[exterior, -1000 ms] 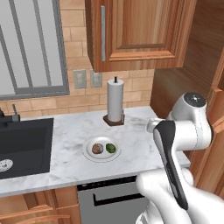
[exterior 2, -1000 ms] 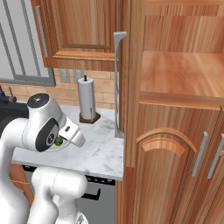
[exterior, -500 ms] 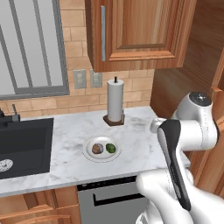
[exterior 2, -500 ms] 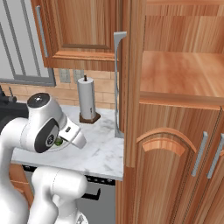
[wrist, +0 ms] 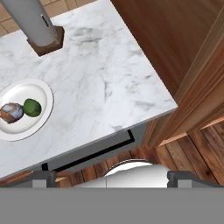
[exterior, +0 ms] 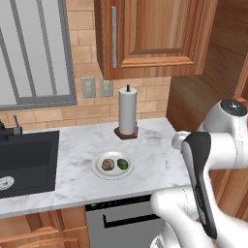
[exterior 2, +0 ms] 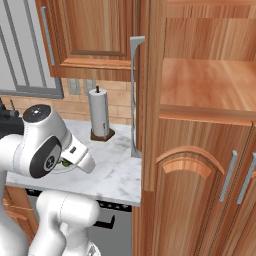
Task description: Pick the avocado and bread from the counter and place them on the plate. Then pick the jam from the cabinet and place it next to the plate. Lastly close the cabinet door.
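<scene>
- Since a second ago the arm's upper joint has drifted a bit further right in the left base view; the plate, the food and the paper towel haven't budged.
- The avocado (exterior: 123,164) sits on the plate (exterior: 113,174), right side of it as the left base camera sees it, with the bread (exterior: 108,164) just beside it on the left, the two close enough that I can't tell if they touch.
- Same pair in the hand view: avocado (wrist: 32,107) and bread (wrist: 10,112) side by side on the plate (wrist: 26,127).
- The plate is on the counter (exterior: 155,150), roughly mid-slab, in front of the paper towel roll (exterior: 128,111) standing upright on its little wooden base.
- The gripper (wrist: 107,177) is spread wide with nothing between the fingertips (just two dark tips at the bottom of the hand view), looking down over the counter's right end, well apart from the plate.
- The cabinet (exterior 2: 200,165) is right of the counter, its upper door (exterior 2: 134,95) swung open edge-on, bare wooden shelf (exterior 2: 210,85) visible inside.
- Black sink (exterior: 24,160) at the left end of the counter, wall cupboard (exterior: 150,34) above.
</scene>
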Motion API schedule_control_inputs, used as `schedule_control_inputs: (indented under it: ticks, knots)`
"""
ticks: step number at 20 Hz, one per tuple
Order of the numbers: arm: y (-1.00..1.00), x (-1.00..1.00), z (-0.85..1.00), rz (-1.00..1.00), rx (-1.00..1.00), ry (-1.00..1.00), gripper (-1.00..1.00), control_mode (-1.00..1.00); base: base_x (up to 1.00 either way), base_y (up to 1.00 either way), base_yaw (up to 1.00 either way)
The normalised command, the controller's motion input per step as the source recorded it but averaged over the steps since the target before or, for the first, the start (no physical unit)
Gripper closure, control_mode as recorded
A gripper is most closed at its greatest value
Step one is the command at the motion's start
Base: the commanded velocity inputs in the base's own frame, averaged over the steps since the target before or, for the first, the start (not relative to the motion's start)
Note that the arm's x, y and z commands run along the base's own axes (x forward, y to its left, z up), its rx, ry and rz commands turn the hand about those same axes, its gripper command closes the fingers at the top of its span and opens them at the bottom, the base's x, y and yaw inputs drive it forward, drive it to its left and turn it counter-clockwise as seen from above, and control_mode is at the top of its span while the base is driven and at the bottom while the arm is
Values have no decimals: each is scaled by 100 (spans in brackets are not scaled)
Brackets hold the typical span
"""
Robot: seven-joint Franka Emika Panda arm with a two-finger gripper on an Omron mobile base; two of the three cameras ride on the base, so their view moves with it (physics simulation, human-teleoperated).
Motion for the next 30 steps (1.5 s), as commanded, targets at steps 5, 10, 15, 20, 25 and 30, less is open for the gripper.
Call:
schedule_control_inputs:
  ticks: [5,10,15,20,25,30]
  knots:
    - [-2,-22,0,0,0,-4,-100,-100,0,0,0]
    - [-1,-10,0,0,0,-2,-100,100,-59,-3,0]
    - [0,0,0,0,0,0,-100,100,-64,-4,0]
    - [0,0,0,0,0,0,-100,100,-50,-11,0]
    - [0,0,0,0,0,0,-100,100,-49,-33,0]
    - [0,0,0,0,0,0,-100,100,-36,-51,0]
